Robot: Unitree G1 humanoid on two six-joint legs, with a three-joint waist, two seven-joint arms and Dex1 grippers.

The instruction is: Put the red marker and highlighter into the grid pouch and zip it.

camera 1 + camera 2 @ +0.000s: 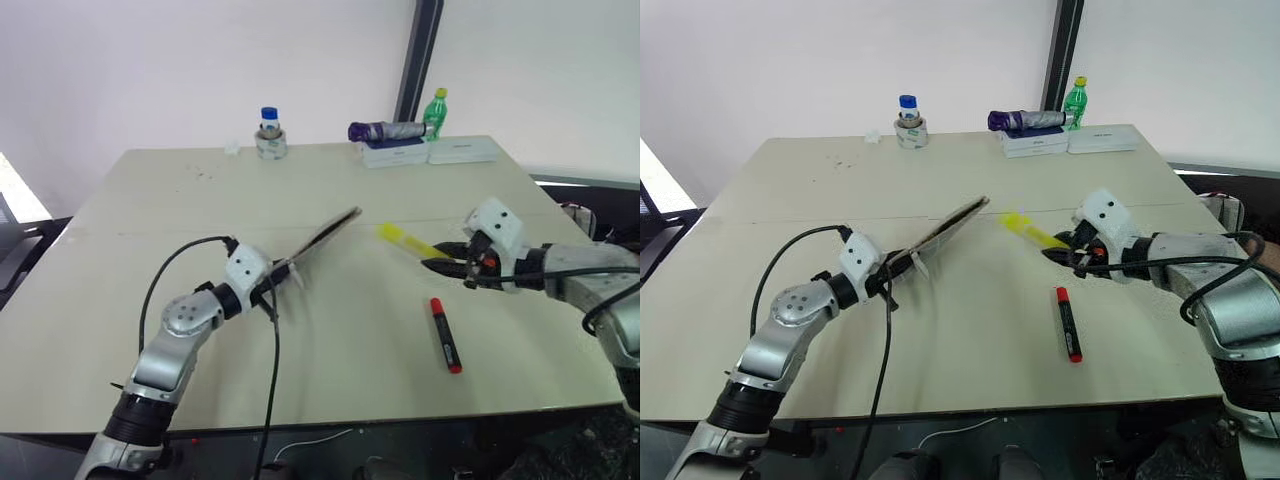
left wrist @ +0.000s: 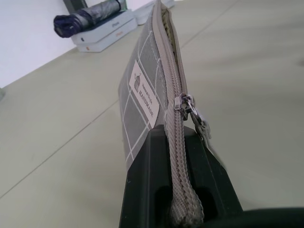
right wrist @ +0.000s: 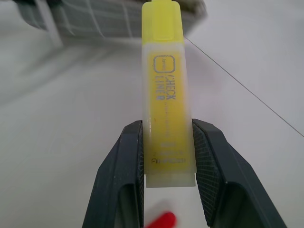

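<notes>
While both grippers hold their loads above the table [image 1: 150,210], the marker [image 1: 445,334] lies loose.
Left gripper [image 2: 176,166] clamped on the pouch [image 1: 325,237] at its zipper edge, lifted edge-up, left of centre. Right gripper [image 3: 167,156] pinching the highlighter's [image 3: 165,90] rear end, its tip aimed left at the pouch, near but apart. Marker flat on the table, near right, under the right gripper.

Pale beige table [image 1: 330,380] across the middle of the frame, a thin seam running across its top. White wall [image 1: 180,60] behind, upper half. Dark vertical post [image 1: 418,55] at upper right of centre. Bright daylight at the left edge.
</notes>
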